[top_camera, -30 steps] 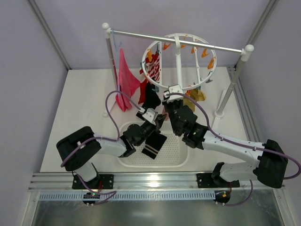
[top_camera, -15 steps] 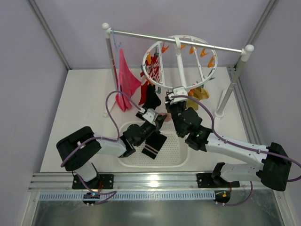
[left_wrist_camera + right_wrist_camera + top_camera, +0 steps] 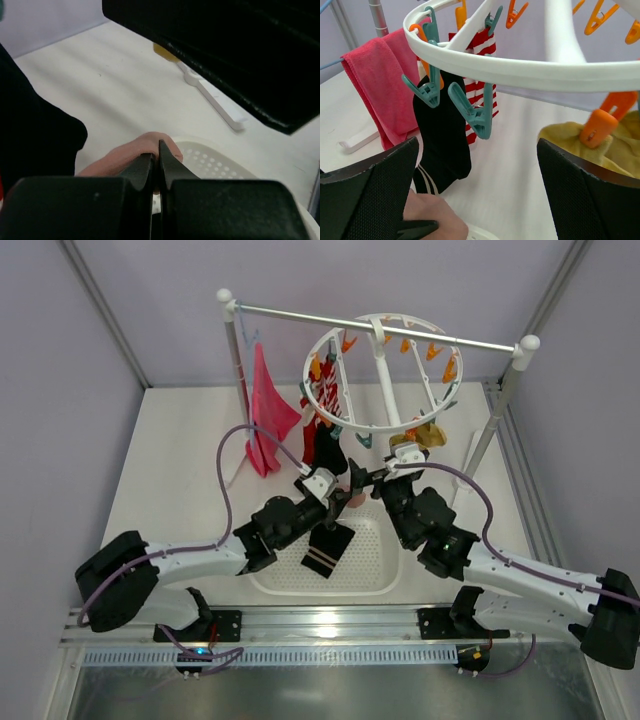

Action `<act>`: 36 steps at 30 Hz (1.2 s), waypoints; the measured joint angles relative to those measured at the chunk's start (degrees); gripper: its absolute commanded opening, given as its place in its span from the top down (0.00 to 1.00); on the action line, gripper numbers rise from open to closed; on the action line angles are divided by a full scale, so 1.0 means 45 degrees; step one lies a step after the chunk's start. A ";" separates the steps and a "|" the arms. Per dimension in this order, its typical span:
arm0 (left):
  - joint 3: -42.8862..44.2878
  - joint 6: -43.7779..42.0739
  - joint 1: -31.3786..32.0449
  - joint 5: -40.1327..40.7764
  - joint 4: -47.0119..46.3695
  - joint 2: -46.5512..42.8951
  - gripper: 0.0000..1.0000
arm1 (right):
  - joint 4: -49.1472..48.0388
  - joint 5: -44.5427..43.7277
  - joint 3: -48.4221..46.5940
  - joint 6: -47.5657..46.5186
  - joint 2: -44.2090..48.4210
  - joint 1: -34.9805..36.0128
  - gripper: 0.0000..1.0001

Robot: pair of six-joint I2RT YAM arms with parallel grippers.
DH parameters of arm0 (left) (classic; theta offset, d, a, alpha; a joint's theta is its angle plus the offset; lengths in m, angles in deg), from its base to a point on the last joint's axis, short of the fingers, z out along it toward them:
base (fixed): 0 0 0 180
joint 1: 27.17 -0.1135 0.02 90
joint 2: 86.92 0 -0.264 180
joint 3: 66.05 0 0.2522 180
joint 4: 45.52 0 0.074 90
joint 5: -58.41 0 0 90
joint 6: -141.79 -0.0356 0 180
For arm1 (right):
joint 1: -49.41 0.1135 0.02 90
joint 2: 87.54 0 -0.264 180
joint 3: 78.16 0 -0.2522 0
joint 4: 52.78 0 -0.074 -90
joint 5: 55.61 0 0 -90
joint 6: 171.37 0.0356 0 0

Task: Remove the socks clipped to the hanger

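The white ring hanger hangs from the rail, with a red-and-white striped sock, a black sock and a mustard sock clipped to it. My left gripper is shut on a pale pink sock above the basket's far rim. The right gripper stands wide open just right of it, under the ring, holding nothing. In the right wrist view the ring arcs overhead, an empty teal clip hangs beside the black sock, and the pink sock shows bottom left.
A white perforated basket near the arm bases holds a black sock with pale stripes. A magenta cloth hangs on the white-posted rack. The rack's foot lies on the table.
My right gripper has opened wide and drawn back down and right from the ring's clips. The left gripper has barely moved, still shut on the pink sock.
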 measured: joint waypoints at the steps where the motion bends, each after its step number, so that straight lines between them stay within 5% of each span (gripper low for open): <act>1: 0.0058 0.0000 0.0063 -0.0189 0.0597 -0.0359 1.00 | 0.0015 0.0024 0.0165 0.0078 0.0243 0.0000 0.01; 11: 0.0199 0.0423 0.1486 -0.2035 0.5391 -0.3133 1.00 | 0.0204 -0.0257 0.1273 0.0539 0.1379 0.0000 0.00; 23: -0.1234 0.1807 0.2113 -0.1996 0.6067 -0.3060 0.99 | 0.0170 -0.0903 0.2093 0.0729 0.2234 0.0024 0.00; 24: -0.1229 0.1894 0.2147 -0.1996 0.6062 -0.2890 0.75 | 0.0170 -0.0942 0.2113 0.0729 0.2239 0.0024 0.00; 26: -0.1229 0.1894 0.2181 -0.1991 0.6149 -0.2637 0.42 | 0.0170 -0.1093 0.2152 0.0733 0.2244 0.0019 0.00; 27: -0.1219 0.1938 0.2210 -0.1991 0.6217 -0.2545 0.01 | 0.0165 -0.1175 0.2161 0.0733 0.2244 0.0024 0.00; 36: -0.0899 0.2064 0.2497 -0.1370 0.6586 -0.2351 0.00 | -0.0029 -0.1515 0.2341 0.0724 0.2312 0.0024 0.00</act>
